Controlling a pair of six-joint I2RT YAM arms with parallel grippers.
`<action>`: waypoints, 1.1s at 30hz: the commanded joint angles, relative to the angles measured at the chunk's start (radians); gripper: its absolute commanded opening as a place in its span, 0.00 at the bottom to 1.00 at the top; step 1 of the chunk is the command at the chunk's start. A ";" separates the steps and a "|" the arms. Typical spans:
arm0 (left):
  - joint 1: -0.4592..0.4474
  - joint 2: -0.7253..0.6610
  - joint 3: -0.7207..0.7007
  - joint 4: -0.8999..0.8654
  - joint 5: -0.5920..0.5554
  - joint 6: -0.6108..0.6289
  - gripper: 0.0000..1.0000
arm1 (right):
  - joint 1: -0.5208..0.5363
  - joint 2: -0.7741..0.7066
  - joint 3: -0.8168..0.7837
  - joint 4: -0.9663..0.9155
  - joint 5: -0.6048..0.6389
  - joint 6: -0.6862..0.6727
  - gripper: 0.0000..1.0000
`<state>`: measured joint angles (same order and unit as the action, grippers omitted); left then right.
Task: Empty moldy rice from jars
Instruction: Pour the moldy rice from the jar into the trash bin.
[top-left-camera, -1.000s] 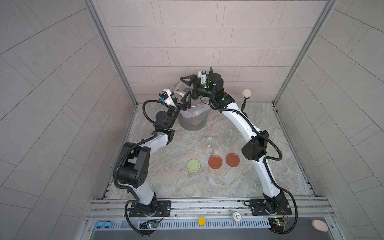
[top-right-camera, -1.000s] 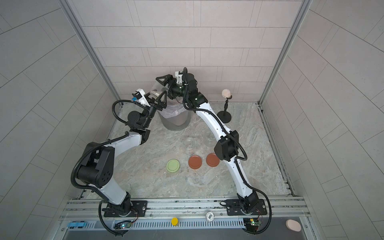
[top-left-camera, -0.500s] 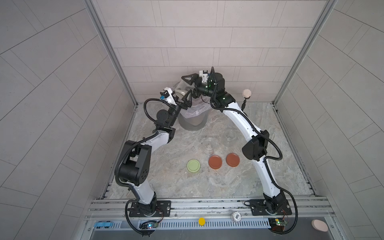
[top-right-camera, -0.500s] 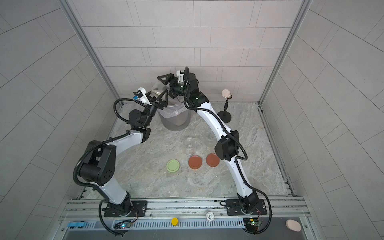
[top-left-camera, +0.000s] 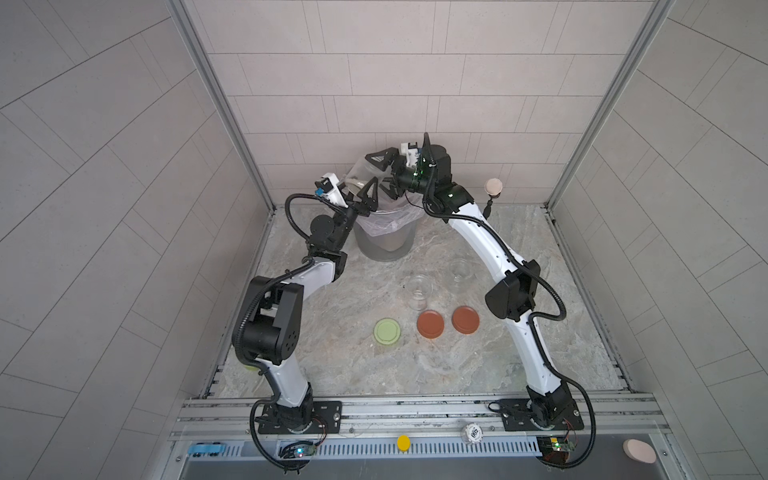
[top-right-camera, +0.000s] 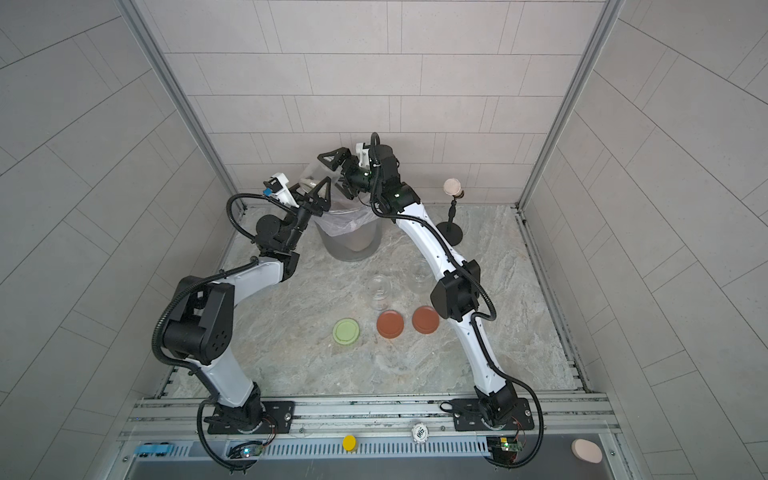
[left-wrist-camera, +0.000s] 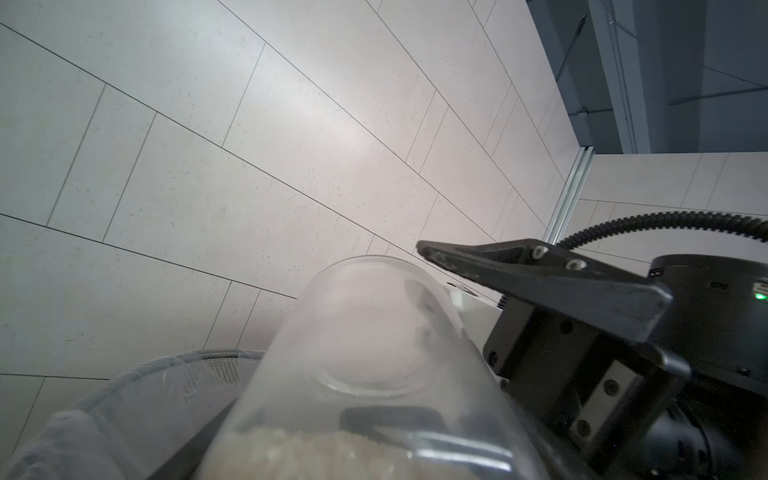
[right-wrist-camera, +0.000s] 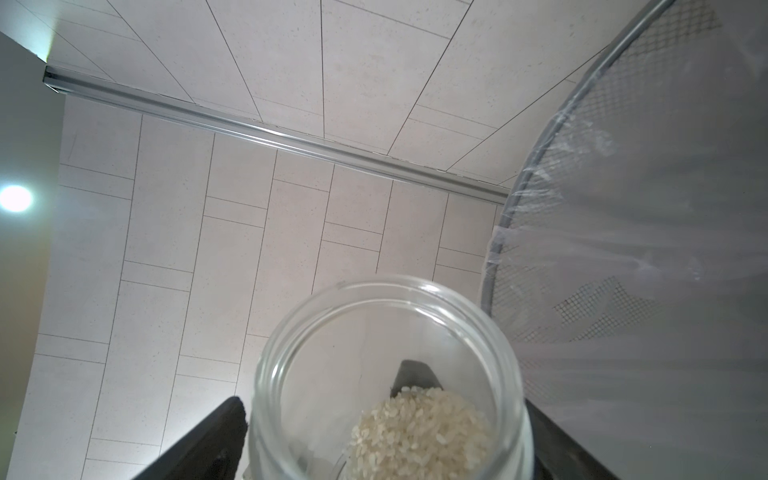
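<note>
The right gripper (top-left-camera: 376, 174) has its black triangular fingers spread wide. A second ago they were already spread about as wide around the small clear glass jar (right-wrist-camera: 291, 374). In the left wrist view one of those fingers (left-wrist-camera: 540, 274) stands plainly off the glass. In the right wrist view they flank the jar's neck, and I cannot tell whether either one touches it.

The left gripper (top-left-camera: 360, 189) is clamped on the jar, and one of its dark fingers shows through the glass. The jar has no lid and is tipped, with its mouth toward the right wrist camera. The moldy rice (right-wrist-camera: 419, 432), a mound of matte off-white grains, lies against the jar's lower wall.

Both grippers hang over the rim of the large grey wire-mesh bin (top-left-camera: 384, 245) at the back of the table, as they did a second ago. A crinkled clear plastic liner (right-wrist-camera: 623, 208) is folded over the bin's edge.

Nothing has shifted on the veined grey-beige marble-patterned tabletop (top-left-camera: 332, 365). One empty clear glass jar (top-left-camera: 419, 291) stands near a second empty jar (top-left-camera: 459, 270), the second partly behind the right arm in a top view. In front of them three flat round lids lie in a row without touching: a pale green lid (top-left-camera: 387, 331), a rust-red lid (top-left-camera: 430, 325) and another rust-red lid (top-left-camera: 466, 320).
</note>
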<state>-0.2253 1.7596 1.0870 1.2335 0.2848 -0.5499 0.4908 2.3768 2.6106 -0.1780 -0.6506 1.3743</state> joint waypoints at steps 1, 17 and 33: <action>0.006 -0.011 0.074 0.045 0.011 -0.023 0.00 | -0.011 -0.066 0.035 -0.040 -0.019 -0.023 1.00; 0.006 -0.054 0.217 -0.407 0.060 0.072 0.00 | -0.064 -0.177 0.013 -0.374 0.061 -0.285 0.99; 0.005 -0.026 0.577 -1.259 0.069 0.273 0.00 | -0.170 -0.432 -0.282 -0.439 0.145 -0.491 0.99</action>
<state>-0.2218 1.7596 1.5532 0.1116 0.3626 -0.3355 0.3382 2.0052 2.3779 -0.5991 -0.5335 0.9531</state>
